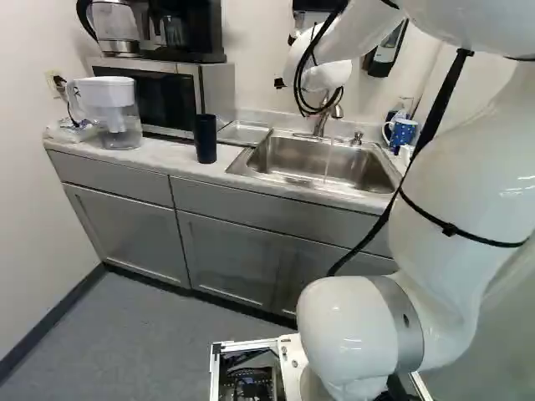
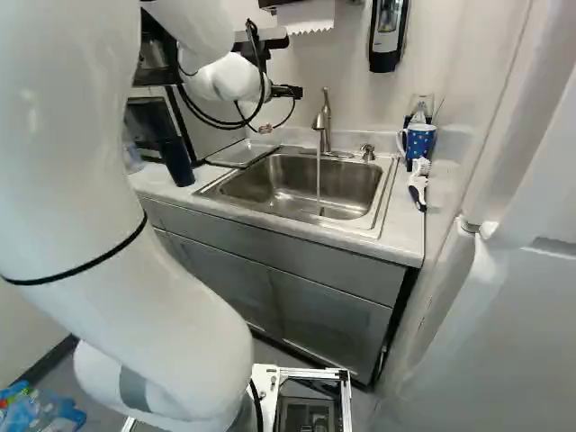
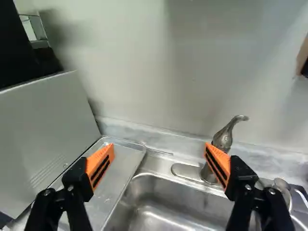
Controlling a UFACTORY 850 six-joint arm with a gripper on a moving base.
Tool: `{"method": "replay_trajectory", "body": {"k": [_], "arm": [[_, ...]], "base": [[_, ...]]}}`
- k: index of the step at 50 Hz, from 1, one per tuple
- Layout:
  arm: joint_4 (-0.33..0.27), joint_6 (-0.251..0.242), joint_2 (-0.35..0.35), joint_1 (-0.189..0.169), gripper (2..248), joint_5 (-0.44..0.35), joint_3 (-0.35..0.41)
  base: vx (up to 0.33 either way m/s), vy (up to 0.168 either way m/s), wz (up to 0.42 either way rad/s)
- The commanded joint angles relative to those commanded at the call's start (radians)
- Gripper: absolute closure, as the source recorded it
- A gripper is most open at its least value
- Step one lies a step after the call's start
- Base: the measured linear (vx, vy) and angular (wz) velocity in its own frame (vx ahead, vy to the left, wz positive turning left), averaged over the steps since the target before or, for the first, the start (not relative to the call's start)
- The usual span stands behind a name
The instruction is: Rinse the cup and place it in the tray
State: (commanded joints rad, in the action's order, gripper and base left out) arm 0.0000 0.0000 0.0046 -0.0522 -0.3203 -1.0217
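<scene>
My gripper (image 2: 288, 92) is raised above the counter, left of the faucet in the right base view, its fingertips hidden there. In the wrist view the gripper (image 3: 159, 146) stands wide open, nothing between its orange pads. A metal tray (image 2: 241, 154) lies against the sink's side; the wrist view shows this tray (image 3: 126, 161) ahead of one finger. A dark tall cup (image 1: 205, 139) stands upright on the counter by the tray. At the sink's other side is a blue dotted mug (image 2: 419, 141). Water (image 2: 318, 175) runs from the faucet (image 2: 323, 121) into the sink (image 2: 301, 184).
A microwave (image 1: 150, 96) and a water pitcher (image 1: 114, 113) stand on the counter beyond the cup. A brush (image 2: 418, 184) lies near the mug. The soap dispenser (image 2: 387, 36) hangs on the wall. A white panel (image 2: 504, 315) rises at the right of the right base view.
</scene>
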Motion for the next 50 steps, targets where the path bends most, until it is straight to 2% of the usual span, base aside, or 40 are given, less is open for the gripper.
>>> {"method": "replay_trajectory", "body": {"k": [14, 50], "arm": [[0.001, 0.0, 0.051, 0.005, 3, 0.062, 0.05], [0.036, 0.0, 0.105, 0.004, 3, 0.307, 0.102]], "base": [[0.0, 0.0, 0.0], [0.0, 0.0, 0.0]]}}
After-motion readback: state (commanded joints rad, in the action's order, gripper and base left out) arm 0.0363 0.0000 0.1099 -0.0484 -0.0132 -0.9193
